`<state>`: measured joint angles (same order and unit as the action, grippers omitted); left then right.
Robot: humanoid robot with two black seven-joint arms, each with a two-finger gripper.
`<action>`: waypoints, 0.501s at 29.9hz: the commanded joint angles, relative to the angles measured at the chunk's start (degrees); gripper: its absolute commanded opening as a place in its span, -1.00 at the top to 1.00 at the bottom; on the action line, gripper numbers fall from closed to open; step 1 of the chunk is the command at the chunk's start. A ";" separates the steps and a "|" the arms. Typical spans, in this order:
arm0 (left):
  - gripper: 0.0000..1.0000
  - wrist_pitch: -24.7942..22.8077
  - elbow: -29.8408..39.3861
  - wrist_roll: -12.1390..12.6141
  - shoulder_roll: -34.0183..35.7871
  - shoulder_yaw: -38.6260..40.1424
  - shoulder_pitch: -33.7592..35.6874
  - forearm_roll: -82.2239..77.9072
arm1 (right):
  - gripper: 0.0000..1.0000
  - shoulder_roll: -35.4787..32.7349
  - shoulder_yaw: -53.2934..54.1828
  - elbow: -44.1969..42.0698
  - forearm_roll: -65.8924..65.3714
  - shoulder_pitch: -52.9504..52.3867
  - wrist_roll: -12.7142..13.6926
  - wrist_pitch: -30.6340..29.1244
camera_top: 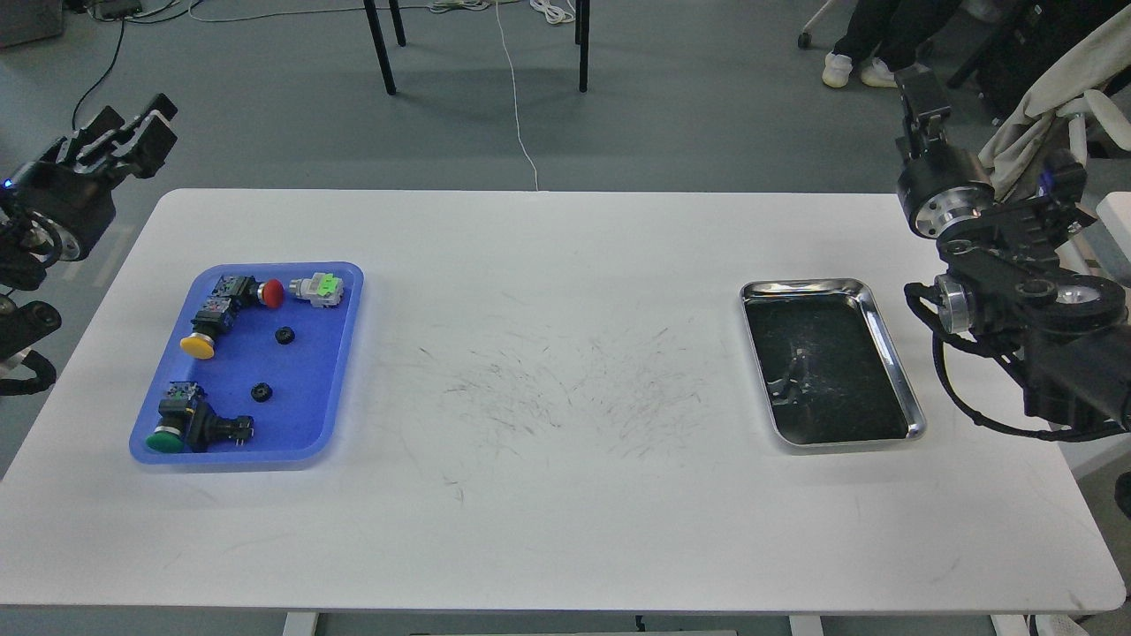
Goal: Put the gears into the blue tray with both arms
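Only the head view here. The blue tray (pixel 340 353) sits at the left of the frame on the white surface (pixel 565 495), and both gears are already lying in it: one gear (pixel 284 335) near the tray's middle, the other gear (pixel 261 391) just below it, apart from each other. Around them in the tray are push-button switches: a red-capped one (pixel 250 291) and a green-and-white one (pixel 319 289) along the top, a yellow-capped one (pixel 206 329) on the left, a green-capped one (pixel 187 424) at the bottom.

Over at the right sits a steel tray (pixel 884 331) with a dark inside.

The left end effector (pixel 141 124) hangs at the upper left off the surface, fingers spread, holding nothing. The right end effector (pixel 919 93) is at the upper right, held level, too dark to tell whether it's open or closed.
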<state>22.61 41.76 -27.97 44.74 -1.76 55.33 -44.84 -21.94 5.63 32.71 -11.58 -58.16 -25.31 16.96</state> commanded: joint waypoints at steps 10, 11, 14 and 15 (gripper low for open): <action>-0.91 -23.20 -0.18 -0.03 -1.50 9.31 -0.04 30.93 | -0.91 -1.88 0.08 4.55 0.15 0.07 0.35 0.18; -0.91 -25.23 -0.18 -0.03 -1.50 9.84 0.04 32.52 | -0.91 -2.32 0.08 5.26 0.15 0.07 0.44 0.18; -0.91 -28.67 -0.62 -0.03 -2.02 11.77 -0.04 34.12 | -0.91 -4.25 0.61 7.89 0.15 0.07 0.35 0.09; -0.91 -29.90 -0.62 -0.03 -2.55 12.73 -0.22 34.29 | -0.91 -4.78 0.96 9.12 0.15 0.07 0.35 0.09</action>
<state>-3.80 41.33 -27.98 43.07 8.82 55.29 -11.86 -25.23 5.87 39.13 -11.42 -58.10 -24.94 17.08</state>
